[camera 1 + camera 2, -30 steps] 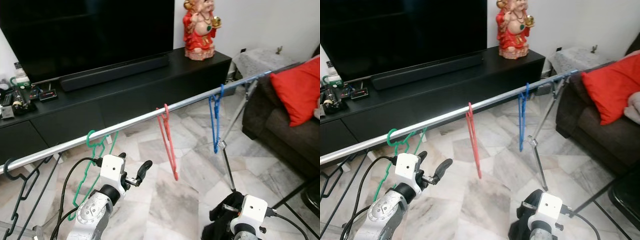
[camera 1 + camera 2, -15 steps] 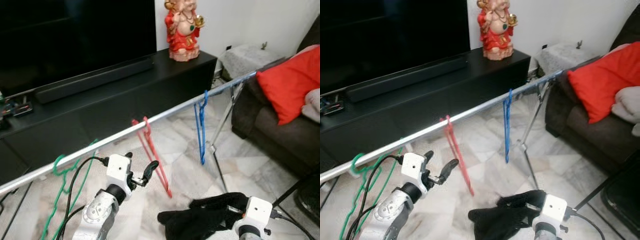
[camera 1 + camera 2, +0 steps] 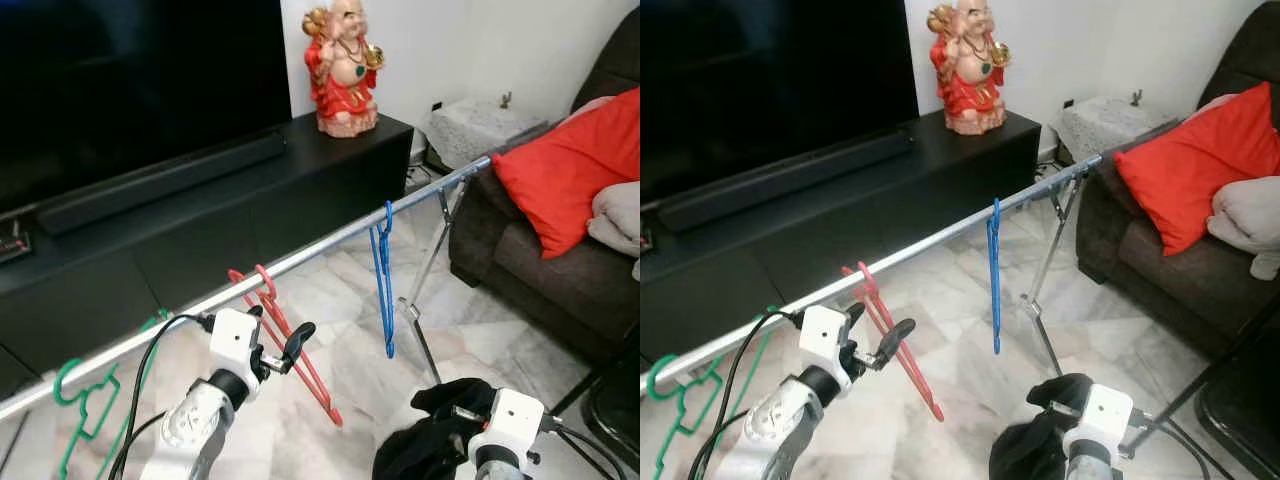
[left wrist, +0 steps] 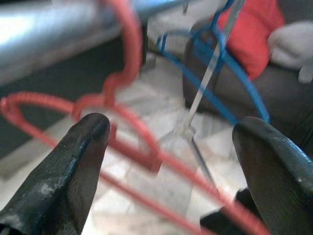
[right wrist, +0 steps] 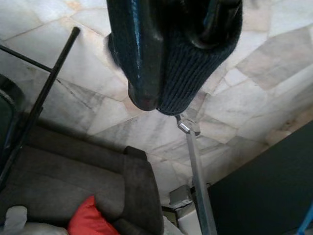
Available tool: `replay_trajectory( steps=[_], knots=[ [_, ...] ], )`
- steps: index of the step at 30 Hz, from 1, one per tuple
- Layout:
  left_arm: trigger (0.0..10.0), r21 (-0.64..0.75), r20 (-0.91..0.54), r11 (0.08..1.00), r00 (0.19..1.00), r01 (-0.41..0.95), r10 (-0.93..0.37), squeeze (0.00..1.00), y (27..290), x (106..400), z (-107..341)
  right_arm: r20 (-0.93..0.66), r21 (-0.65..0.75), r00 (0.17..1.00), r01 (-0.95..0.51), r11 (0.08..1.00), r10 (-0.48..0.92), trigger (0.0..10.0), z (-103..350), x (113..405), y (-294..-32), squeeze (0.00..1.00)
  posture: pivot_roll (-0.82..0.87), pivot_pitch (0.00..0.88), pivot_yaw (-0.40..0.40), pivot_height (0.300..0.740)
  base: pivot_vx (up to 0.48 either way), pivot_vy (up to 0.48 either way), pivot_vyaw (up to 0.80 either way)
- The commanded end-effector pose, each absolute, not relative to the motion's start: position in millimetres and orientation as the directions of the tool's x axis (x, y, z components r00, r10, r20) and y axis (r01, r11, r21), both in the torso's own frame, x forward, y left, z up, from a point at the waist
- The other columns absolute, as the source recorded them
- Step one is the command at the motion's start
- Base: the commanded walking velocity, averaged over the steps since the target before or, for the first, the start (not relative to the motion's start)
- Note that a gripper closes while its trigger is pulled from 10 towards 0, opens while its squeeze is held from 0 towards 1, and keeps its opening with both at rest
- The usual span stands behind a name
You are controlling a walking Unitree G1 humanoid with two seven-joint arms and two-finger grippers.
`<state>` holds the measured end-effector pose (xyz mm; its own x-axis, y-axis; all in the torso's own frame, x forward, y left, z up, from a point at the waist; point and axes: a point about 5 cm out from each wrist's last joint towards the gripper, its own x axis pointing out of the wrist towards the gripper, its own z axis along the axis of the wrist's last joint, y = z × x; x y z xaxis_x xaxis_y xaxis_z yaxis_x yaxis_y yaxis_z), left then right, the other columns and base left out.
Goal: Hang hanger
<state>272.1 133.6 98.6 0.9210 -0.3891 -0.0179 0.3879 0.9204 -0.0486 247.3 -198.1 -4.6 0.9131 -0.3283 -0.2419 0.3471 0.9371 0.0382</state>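
Hangers ride on a silver clothes rail [image 3: 330,241] that runs diagonally in front of a black TV cabinet [image 3: 200,200], each hooked over the top of the tube so that its own weight keeps it seated. From the robot's left to its right the order is green hanger [image 3: 85,420], red hanger [image 3: 290,345], blue hanger [image 3: 383,270]. The red hanger's hook [image 3: 262,281] sits over the rail, so it reads as hung, and its body slants down and away toward the floor rather than hanging plumb.

The left gripper [image 3: 281,348] is raised to rail height just beside the red hanger, fingers spread apart. In the left wrist view the two black fingertips [image 4: 73,166] stand wide on either side of the red wire [image 4: 127,142] with nothing pinched between them; whether a finger touches the wire cannot be told. This open posture suits either a release or an approach.

The right gripper [image 5: 161,63] is held well above the floor, clamped on a dark knitted garment [image 3: 435,440] that drapes over its fingers. Held there, the cloth stays out of the way of the rail and hangers.

A red figurine [image 3: 342,68] stands on the cabinet end, and a red cushion [image 3: 560,175] rests on the dark sofa [image 3: 540,270] beyond the rail's tripod leg [image 3: 425,290].
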Motion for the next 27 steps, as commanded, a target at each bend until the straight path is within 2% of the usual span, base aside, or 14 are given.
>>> replay_trajectory(
  steps=[1,5,10,21,27],
  knots=[
    [10.0,-0.051,-0.046,0.920,0.919,0.388,-0.391,0.00,138,271,96,-0.229,0.050,0.922,0.331,0.942,-0.312,10.0,-3,249,-191,0.00,0.07,0.050,0.056,0.740,0.000,0.000,0.00],
    [10.0,-0.014,-0.122,0.914,0.907,0.405,-0.403,0.00,134,272,93,-0.233,0.048,0.922,0.330,0.943,-0.310,10.0,-4,248,-191,0.00,0.07,0.053,0.055,0.740,0.000,0.000,0.00],
    [10.0,-0.006,-0.145,0.894,0.884,0.448,-0.444,0.00,126,271,95,-0.237,0.046,0.920,0.330,0.943,-0.311,10.0,-5,248,-192,0.00,0.07,0.054,0.055,0.740,0.000,0.000,0.00],
    [10.0,0.103,-0.216,0.889,0.883,0.446,-0.417,0.00,106,266,117,-0.244,0.041,0.919,0.329,0.943,-0.310,10.0,-6,247,-190,0.00,0.08,0.062,0.058,0.740,0.000,0.000,0.00],
    [10.0,0.088,-0.343,0.934,0.891,0.346,-0.298,0.00,93,267,122,-0.249,0.041,0.918,0.329,0.943,-0.309,10.0,-7,247,-188,0.00,0.08,0.060,0.061,0.740,0.000,0.000,0.00]
  ],
)
